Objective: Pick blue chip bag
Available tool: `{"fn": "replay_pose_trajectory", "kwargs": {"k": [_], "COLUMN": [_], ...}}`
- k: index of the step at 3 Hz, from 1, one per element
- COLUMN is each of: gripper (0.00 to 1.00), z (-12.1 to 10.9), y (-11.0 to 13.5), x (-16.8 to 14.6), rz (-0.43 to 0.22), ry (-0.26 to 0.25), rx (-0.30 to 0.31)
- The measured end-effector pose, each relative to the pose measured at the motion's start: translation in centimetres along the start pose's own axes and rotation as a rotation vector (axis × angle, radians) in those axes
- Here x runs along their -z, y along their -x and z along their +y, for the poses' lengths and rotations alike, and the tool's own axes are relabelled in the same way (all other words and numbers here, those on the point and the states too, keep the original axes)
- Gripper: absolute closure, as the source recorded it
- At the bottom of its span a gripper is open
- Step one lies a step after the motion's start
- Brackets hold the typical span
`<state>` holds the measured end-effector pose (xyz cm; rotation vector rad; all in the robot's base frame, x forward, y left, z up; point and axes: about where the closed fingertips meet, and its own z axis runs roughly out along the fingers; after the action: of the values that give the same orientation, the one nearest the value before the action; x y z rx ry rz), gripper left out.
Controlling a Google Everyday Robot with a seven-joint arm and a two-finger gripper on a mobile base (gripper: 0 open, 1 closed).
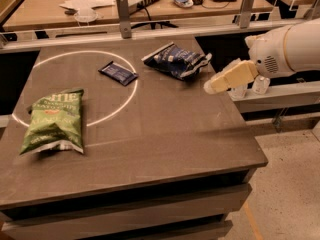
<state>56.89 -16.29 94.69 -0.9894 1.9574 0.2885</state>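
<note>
The blue chip bag point(176, 60), crinkled dark blue with white print, lies at the back right of the dark table point(165, 134). My gripper point(216, 84), cream-coloured on a white arm, hovers over the table's right edge. It is just right of the bag, a little in front of it, and apart from it. It holds nothing that I can see.
A green chip bag point(54, 120) lies at the left. A small flat dark blue packet point(118, 73) lies on a white circle line point(127, 96). A rail with metal posts point(122, 14) and a cluttered desk stand behind the table. A ledge is at the right.
</note>
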Motion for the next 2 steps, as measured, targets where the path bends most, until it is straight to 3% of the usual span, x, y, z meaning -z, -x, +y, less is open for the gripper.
{"fn": "replay_pose_trajectory", "kwargs": {"k": [1, 2], "gripper": [0.0, 0.0], "z": [-2.1, -2.7], "y": [1.0, 1.5], "x": [-5.3, -8.5], "rz": [-0.075, -0.114], "ry": [0.008, 0.031], "rx": [-0.038, -0.052]}}
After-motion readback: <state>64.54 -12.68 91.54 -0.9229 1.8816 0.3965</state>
